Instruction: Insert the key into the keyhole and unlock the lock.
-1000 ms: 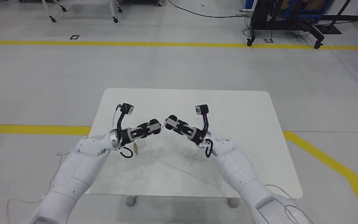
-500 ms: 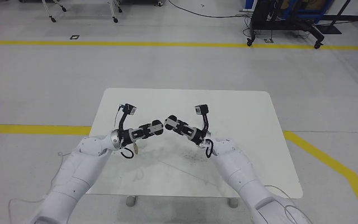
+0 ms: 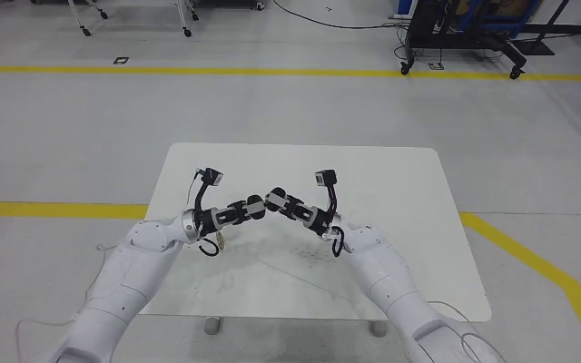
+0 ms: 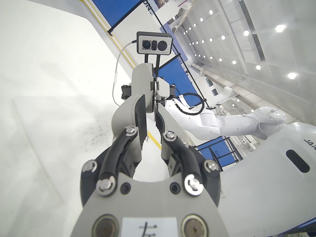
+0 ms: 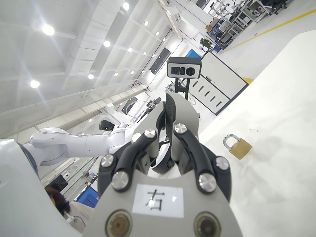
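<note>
As your right pincer (image 5: 169, 104) is closed, contents unseen, and left pincer (image 4: 150, 110) unclear, join them gently; padlock (image 5: 238, 146) lies below.

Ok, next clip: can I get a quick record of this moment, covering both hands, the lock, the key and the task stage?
left hand: raised over the middle of the table, its tip meeting or nearly meeting the right hand's
right hand: shut, raised, facing the left hand
padlock: brass, lying on the table, shackle looks closed, apart from both hands
key: cannot be made out
task stage: key not yet in the keyhole
</note>
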Controlling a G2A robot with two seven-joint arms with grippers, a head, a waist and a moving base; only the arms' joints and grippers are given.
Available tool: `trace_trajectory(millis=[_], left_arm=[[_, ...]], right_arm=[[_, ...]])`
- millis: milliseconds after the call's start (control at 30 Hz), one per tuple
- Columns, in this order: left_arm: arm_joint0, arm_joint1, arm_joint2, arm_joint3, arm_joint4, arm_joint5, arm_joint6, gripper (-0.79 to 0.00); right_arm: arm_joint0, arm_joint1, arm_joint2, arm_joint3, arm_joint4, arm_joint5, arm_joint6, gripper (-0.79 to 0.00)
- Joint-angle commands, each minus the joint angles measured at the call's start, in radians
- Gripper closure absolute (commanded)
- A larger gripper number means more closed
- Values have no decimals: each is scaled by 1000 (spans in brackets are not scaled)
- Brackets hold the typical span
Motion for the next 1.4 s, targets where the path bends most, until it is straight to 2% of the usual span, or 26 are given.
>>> trace_trajectory(millis=[0,600,700,733,833,933,1000,1100,1367], left_arm=[[3,1,-7,2,-2,-2,7,0],[39,7,-50,-24,-28,-31,12,0],[42,9,-52,-31,-28,-26,7,-225],[43,9,-53,-34,-28,-25,6,-274],[47,10,-50,-43,-29,-20,1,-326],[50,11,-46,-54,-28,-19,-1,-299],[52,12,-44,-59,-24,-18,-1,-203],[52,13,-40,-62,-15,-18,-1,-15],[50,13,-40,-58,-27,-18,-1,0]], right_arm=[[-2,-1,2,-2,0,0,1,0],[-36,2,-8,-74,-30,0,6,0],[-43,3,3,-84,-26,0,5,0],[-44,4,6,-87,-28,0,5,0],[-50,5,12,-99,-36,0,4,0],[-50,4,15,-97,-45,0,-1,0],[-49,2,12,-97,-51,0,-6,0],[-50,1,12,-98,-58,0,-12,0],[-66,3,18,-120,-79,0,-24,0]])
